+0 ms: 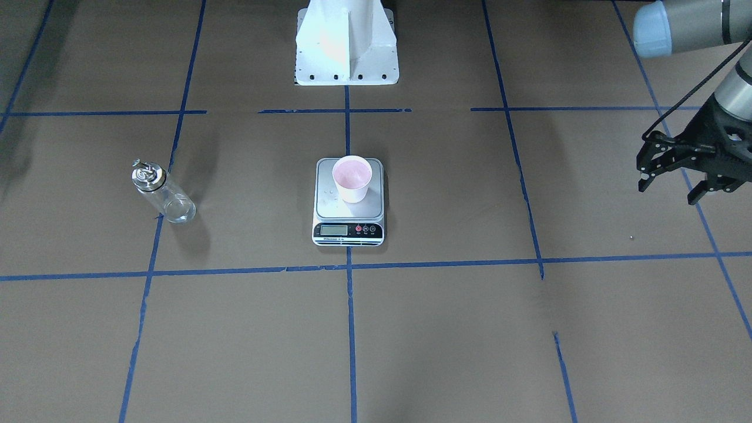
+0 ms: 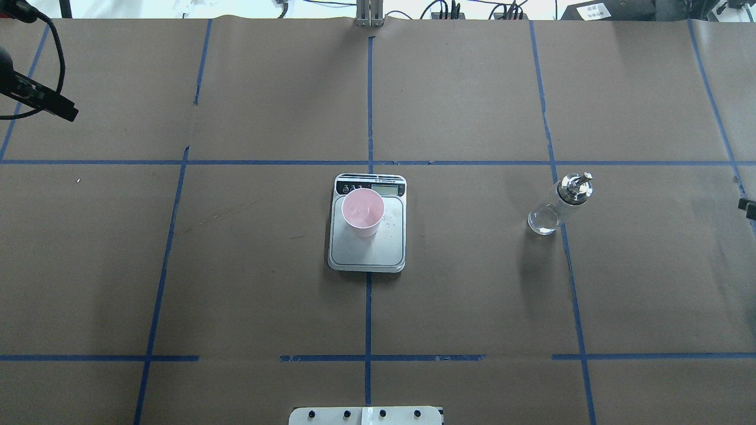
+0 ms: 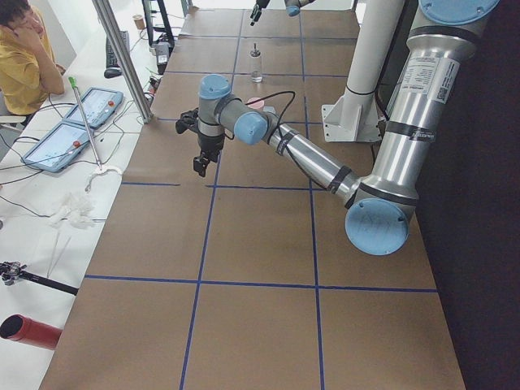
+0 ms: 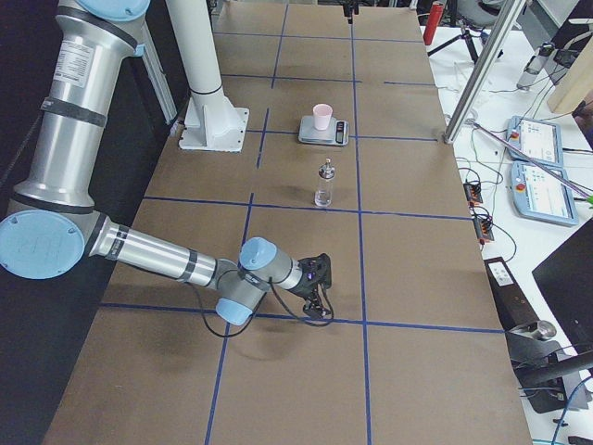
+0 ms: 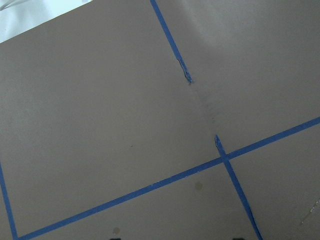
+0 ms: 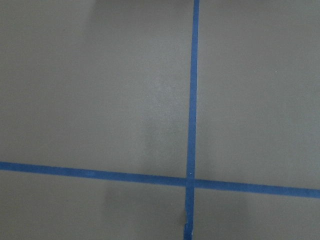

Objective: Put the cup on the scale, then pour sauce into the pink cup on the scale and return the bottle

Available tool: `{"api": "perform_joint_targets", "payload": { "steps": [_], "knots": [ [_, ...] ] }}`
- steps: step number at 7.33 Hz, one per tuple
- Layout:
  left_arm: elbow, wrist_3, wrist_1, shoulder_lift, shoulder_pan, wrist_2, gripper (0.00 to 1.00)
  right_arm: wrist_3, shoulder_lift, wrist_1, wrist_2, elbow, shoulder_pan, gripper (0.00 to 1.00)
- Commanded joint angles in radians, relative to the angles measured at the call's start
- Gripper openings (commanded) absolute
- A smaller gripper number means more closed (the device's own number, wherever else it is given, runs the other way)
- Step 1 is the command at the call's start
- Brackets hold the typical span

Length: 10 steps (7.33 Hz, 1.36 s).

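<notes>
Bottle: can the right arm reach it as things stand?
Probably yes. The bottle stands upright, alone, on the side of the right arm; the scale and cup sit well away.

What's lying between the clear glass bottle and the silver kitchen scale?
Nothing. In the overhead view only bare brown table covering stretches between the clear glass bottle and the flat silver-grey kitchen scale.

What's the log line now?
cup on scale | bottle upright, ungripped | left gripper open | right gripper open
</notes>
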Motion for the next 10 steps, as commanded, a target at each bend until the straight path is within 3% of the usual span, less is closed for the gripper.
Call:
{"api": "perform_joint_targets", "payload": {
  "steps": [1, 2, 3, 5, 7, 8, 10],
  "knots": [
    [0.122, 0.092, -0.060, -0.001, -0.069, -0.063, 0.80, -0.220, 0.056, -0.279, 0.215, 0.024, 0.133, 1.00],
    [0.170, 0.141, -0.061, 0.001, -0.106, -0.171, 0.80, -0.276, 0.058, -0.350, 0.309, 0.030, 0.152, 1.00],
    [0.189, 0.164, -0.054, 0.006, -0.129, -0.212, 0.80, -0.310, 0.052, -0.455, 0.328, 0.065, 0.163, 1.00],
    [0.239, 0.245, -0.051, 0.009, -0.224, -0.203, 0.80, -0.548, 0.067, -0.741, 0.324, 0.143, 0.208, 1.00],
    [0.404, 0.380, -0.053, 0.003, -0.313, -0.200, 0.82, -0.728, 0.120, -1.073, 0.314, 0.252, 0.254, 1.00],
    [0.458, 0.381, -0.050, 0.000, -0.362, -0.206, 1.00, -0.773, 0.121, -1.168, 0.311, 0.310, 0.273, 1.00],
    [0.480, 0.387, -0.016, 0.004, -0.404, -0.206, 1.00, -0.775, 0.119, -1.302, 0.263, 0.421, 0.243, 1.00]
  ]
}}
